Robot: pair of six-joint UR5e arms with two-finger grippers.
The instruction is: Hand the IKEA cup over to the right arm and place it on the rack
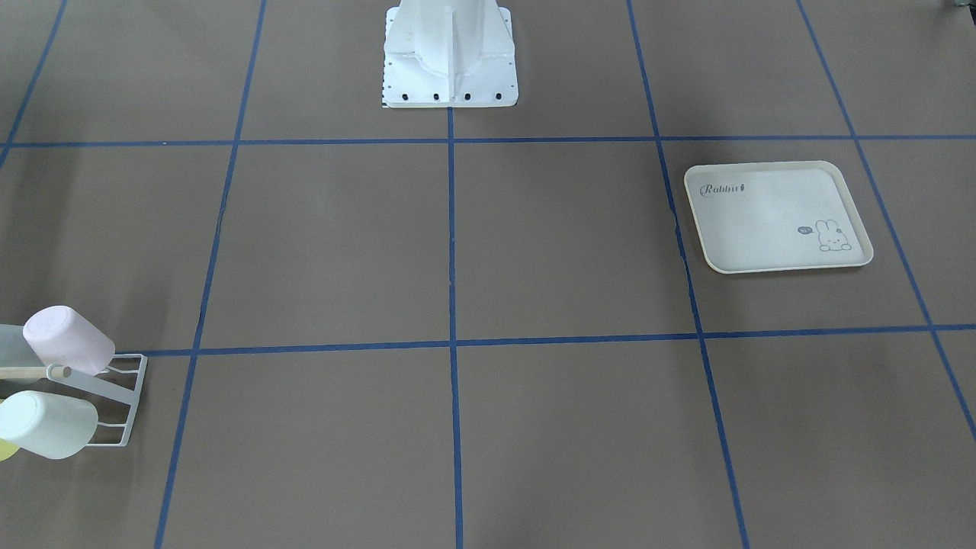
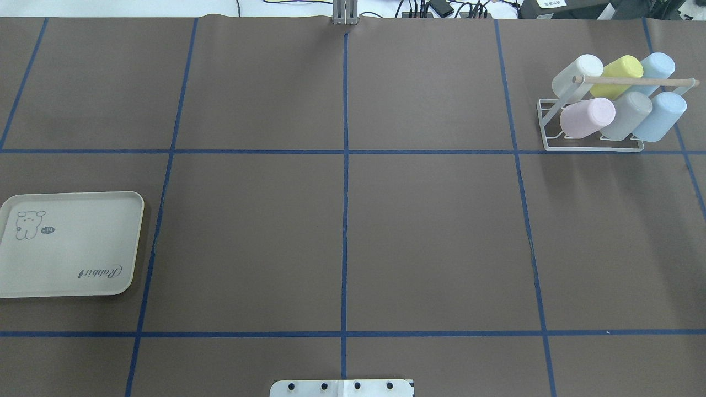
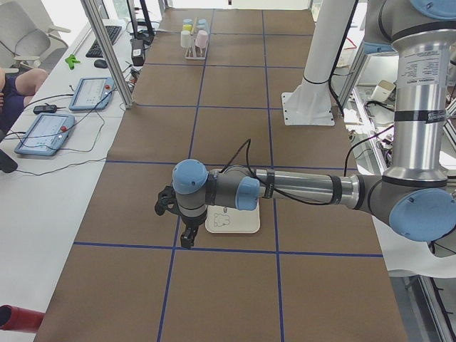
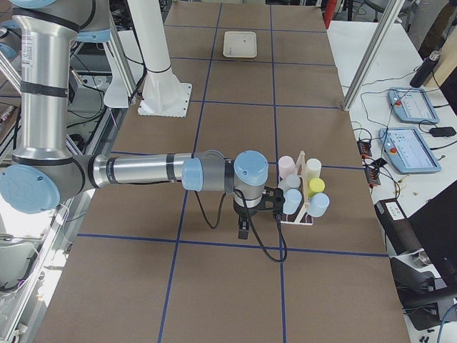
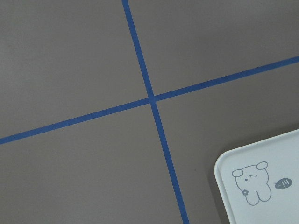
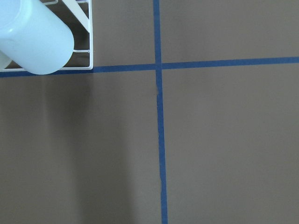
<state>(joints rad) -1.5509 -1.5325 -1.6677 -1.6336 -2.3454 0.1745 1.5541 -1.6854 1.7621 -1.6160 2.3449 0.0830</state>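
While both arms are being held out well above the table [image 2: 430, 237], six cups are being carried on the rack [image 2: 593, 149], each one tilted on a prong. On the rack's side farther from the robot, beyond the wooden dowel [image 2: 634, 81], the white cup [image 2: 579, 74], the yellow cup [image 2: 623, 69] and the pale blue cup [image 2: 659, 65] are being shown in a row. On the rack's nearer side the pink cup [image 2: 587, 117], the grey cup [image 2: 626, 114] and the blue cup [image 2: 662, 116] are being shown side by side. The right gripper [image 4: 243, 232] is being held pointing down just beside the rack, on the robot's side of it and not touching it. How far its jaws are parted cannot be told, since it is being seen from the side camera only. The left gripper [image 3: 187, 241] is being held well apart from the rack, over the opposite end of the table. Its jaw state cannot be told either. The rabbit-print tray [image 2: 71, 248] is also lying well apart from the rack, at that same far end.
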